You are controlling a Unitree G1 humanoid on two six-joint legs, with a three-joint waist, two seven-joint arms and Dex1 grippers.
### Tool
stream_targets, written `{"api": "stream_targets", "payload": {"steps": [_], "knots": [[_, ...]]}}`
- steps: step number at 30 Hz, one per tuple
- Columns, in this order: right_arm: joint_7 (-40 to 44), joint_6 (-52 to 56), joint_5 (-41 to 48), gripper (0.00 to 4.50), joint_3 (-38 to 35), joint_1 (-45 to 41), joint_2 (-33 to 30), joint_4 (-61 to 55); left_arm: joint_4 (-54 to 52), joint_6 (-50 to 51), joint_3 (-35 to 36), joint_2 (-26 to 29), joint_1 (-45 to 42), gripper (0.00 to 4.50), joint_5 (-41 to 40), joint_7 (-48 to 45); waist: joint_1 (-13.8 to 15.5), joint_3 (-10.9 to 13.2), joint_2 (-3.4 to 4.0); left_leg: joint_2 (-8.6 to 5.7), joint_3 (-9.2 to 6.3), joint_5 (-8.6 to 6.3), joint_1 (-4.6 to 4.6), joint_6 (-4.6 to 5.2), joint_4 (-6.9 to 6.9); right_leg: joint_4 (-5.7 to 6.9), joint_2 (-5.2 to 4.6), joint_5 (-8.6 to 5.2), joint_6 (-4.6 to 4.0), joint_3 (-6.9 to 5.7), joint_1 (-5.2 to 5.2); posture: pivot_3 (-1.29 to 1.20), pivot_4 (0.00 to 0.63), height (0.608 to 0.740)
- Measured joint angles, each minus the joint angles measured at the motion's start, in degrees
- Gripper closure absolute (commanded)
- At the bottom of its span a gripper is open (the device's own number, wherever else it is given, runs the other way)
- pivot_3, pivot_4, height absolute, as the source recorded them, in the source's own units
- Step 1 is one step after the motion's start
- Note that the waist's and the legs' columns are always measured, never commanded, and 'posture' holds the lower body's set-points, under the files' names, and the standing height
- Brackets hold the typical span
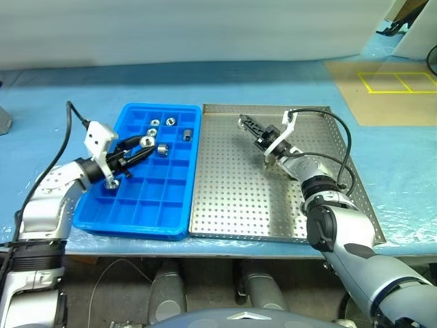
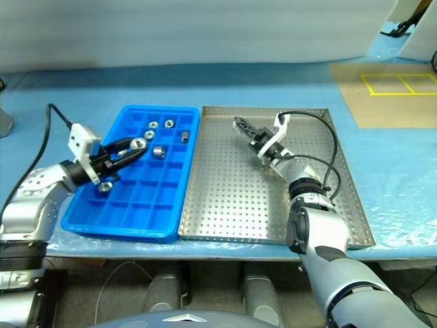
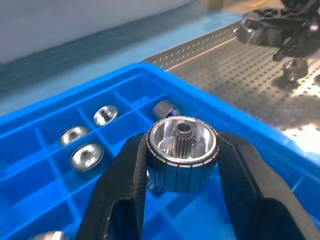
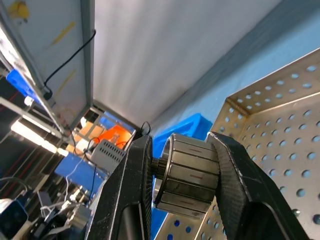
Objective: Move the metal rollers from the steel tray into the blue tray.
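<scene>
The left pincer pinches one roller by its ribbed sides over the blue tray, where others already sit. Farther right, the right pincer clamps another above the steel tray. They look heavy, rigid and slick. The left wrist view shows a toothed hub inside
</scene>
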Motion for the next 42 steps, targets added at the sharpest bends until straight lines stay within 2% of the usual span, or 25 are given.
{"api": "stream_targets", "payload": {"steps": [11, 21, 24, 29, 35, 42], "knots": [[4.12, 1.51, -2.82, 3.23, 2.77, 1.42, 0.48, -0.74, -8.49, 4.79, 3.8, 2.3, 12.55, 2.81, -1.84, 0.2, 1.49, 0.01, -0.01, 0.01, 0.0, 0.0, 0.0, 0.0, -0.06, -0.06, -0.04, -0.01, -0.01, -0.06, 0.02, -0.04, 0.15, 0.74], [4.75, 1.47, -4.22, 3.23, 4.24, 2.66, 0.41, -0.84, -10.89, 7.72, 3.83, 4.5, 15.35, 2.81, -2.24, -0.25, 1.55, 0.0, -0.01, -0.07, 0.0, 0.01, 0.0, 0.01, -0.06, -0.02, -0.24, -0.02, 0.0, -0.15, 0.05, -0.05, 0.15, 0.74], [4.74, 1.42, -4.27, 3.23, 4.23, 2.68, 0.33, -0.98, -8.68, 7.74, 2.68, 4.5, 13.11, 1.8, -2.06, -1.12, 1.57, 0.0, -0.01, -0.06, 0.0, 0.02, 0.02, 0.01, -0.09, 0.0, -0.24, -0.02, 0.0, -0.18, 0.06, -0.05, 0.15, 0.74], [4.7, 1.4, -4.27, 3.23, 4.17, 3.12, -0.1, -1.83, 2.47, 1.94, -0.4, 2.97, 9.45, 0.11, 0.98, -3.96, 1.52, -0.02, -0.04, -0.09, 0.0, 0.07, 0.04, 0.06, -0.07, 0.01, -0.27, -0.02, 0.0, -0.18, 0.12, -0.06, 0.15, 0.74], [4.69, 1.41, -4.26, 3.23, 4.18, 3.57, -0.15, -2.02, 6.72, -6.16, -0.04, 2.92, 8.97, 0.05, 3.17, -4.66, 1.02, -0.02, -0.04, -0.06, -0.01, 0.14, 0.18, -0.02, -0.09, 0.23, -0.24, -0.02, 0.0, -0.17, 0.09, -0.06, 0.15, 0.74], [4.7, 1.43, -4.27, 3.23, 4.22, 3.6, -0.01, -2.04, 6.2, -4.12, 6.91, 2.81, 7.07, 0.05, 1.05, 1.8, 1.46, -0.02, -0.04, -0.09, 0.0, 0.18, 0.17, -0.04, -0.07, 0.26, -0.33, -0.02, -0.01, -0.22, 0.13, -0.05, 0.15, 0.74]]}}
